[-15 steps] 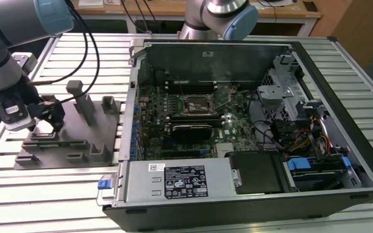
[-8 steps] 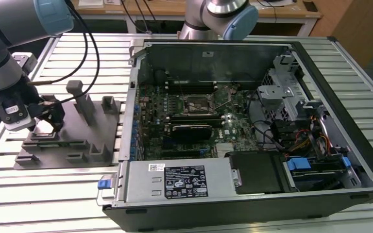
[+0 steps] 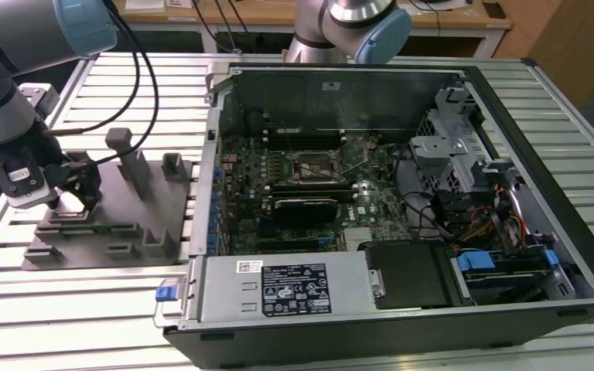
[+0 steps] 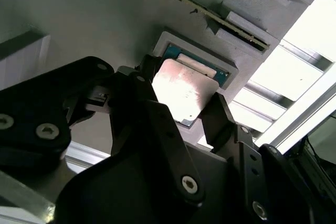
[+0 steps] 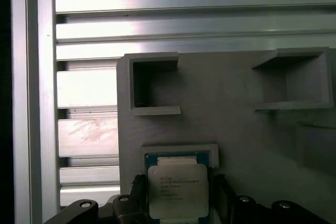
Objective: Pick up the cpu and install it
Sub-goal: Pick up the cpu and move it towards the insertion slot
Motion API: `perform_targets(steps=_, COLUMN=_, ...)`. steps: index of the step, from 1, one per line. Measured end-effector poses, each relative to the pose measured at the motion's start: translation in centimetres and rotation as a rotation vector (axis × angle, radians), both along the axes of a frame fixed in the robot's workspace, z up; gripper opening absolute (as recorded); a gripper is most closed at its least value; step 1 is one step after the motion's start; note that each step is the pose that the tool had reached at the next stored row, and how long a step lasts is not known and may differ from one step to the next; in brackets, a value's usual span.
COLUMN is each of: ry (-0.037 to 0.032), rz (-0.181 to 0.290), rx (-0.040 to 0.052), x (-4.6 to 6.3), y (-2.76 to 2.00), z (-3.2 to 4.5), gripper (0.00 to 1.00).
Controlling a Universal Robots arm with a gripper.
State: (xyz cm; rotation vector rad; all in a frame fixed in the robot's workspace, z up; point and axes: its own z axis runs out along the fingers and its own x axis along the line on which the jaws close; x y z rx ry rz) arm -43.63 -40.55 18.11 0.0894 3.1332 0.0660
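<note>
This looks like a robotics lab or test workshop. A robot arm [image 3: 8, 54] with its tool [image 3: 70, 202] stands at a counter [image 3: 80, 309] of slatted aluminium profile. The counter carries an open desktop computer case [image 3: 380, 340] and a grey moulded fixture [image 3: 90, 259]. Wooden desks [image 3: 266, 14] with trailing cables [image 3: 225, 27] stand behind.
</note>
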Motion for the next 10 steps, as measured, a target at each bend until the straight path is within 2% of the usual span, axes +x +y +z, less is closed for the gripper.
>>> perform_targets(steps=3, ry=-0.0002, rz=0.000, rx=0.0049, x=0.00, y=0.01, z=0.07, gripper=0.62)
perform_targets(steps=10, ry=0.0000, rz=0.000, rx=0.0054, x=-0.01, y=0.00, z=0.15, gripper=0.62)
